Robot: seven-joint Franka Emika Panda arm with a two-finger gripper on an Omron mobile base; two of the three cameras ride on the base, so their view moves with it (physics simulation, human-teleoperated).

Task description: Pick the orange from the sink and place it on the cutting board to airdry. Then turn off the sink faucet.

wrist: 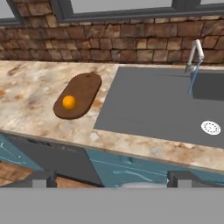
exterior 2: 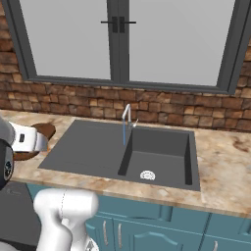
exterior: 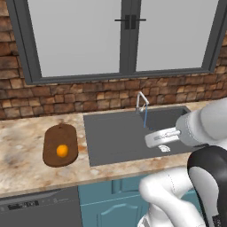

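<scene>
Resting on the cutting board (exterior: 60, 145), one orange (exterior: 62, 150) sits near the board's middle, slightly toward the front edge. One board is counted, dark brown and oval, lying flat on the marbled table (exterior: 26, 146) to the left of the sink (exterior: 115, 137), close to it but not touching. One sink is counted, a dark grey rectangular basin with a flat shelf on its left part and a deeper well on its right. The well holds one white drain mark (exterior 2: 147, 175) and a thin blue stream of water (exterior 2: 124, 133) falling from the spout. One sink faucet (exterior: 141, 103) stands at the back rim, silver and bent. The white arm (exterior: 195, 128) reaches over the right part of the basin in the left base view. The two dark tips of the jaws (wrist: 111, 179) appear at the bottom of the hand view, set well apart, with nothing between them. One double window (exterior: 124, 35) sits above a brick wall (exterior: 66, 99). Teal cabinet fronts (exterior 2: 162, 225) run below the table.
</scene>
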